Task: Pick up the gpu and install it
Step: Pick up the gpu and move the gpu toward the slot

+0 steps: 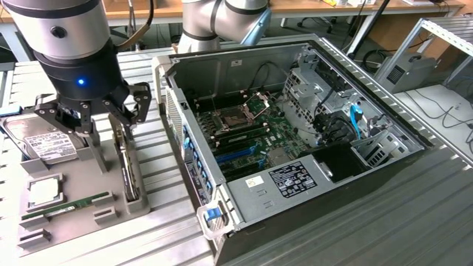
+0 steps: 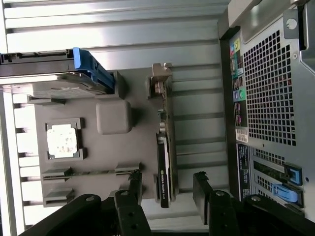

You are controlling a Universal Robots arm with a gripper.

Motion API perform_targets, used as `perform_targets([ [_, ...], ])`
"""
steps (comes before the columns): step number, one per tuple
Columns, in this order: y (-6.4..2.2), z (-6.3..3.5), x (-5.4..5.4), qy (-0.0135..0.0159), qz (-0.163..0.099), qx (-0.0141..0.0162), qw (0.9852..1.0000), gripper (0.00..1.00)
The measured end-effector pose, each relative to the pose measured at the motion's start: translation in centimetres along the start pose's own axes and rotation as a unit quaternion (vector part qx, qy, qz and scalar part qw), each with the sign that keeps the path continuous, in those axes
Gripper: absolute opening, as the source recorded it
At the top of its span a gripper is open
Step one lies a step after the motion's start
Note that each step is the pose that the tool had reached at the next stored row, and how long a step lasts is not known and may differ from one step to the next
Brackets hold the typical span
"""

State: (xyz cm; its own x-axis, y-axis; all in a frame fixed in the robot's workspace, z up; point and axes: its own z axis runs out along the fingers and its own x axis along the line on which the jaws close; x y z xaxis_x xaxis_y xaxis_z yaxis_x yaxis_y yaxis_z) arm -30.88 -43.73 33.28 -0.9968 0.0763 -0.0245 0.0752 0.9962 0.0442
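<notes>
Claw (image 2: 167,176) hangs wide open over the tray, fingers (image 2: 202,189) on either side of the gpu's end away from the bracket and not touching it. The gpu (image 2: 165,147) stands on edge in a slot along the tray's case-side edge. The same grey tray (image 2: 98,152) also holds a hard drive (image 1: 48,145), a cpu chip (image 2: 63,141) in a square pocket and a green memory stick (image 1: 66,208) in a narrow slot. Just beside the tray sits the computer case (image 1: 325,216), side off: the exterior view gives the motherboard (image 1: 251,136) inside, the wrist view gives its perforated back panel (image 2: 270,83).
</notes>
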Motion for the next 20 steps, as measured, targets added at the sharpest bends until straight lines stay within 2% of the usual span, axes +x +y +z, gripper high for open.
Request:
perform_targets([
  [20,-0.11,2.59,0.1,0.0000,0.000,0.0000,1.0000,0.54],
])
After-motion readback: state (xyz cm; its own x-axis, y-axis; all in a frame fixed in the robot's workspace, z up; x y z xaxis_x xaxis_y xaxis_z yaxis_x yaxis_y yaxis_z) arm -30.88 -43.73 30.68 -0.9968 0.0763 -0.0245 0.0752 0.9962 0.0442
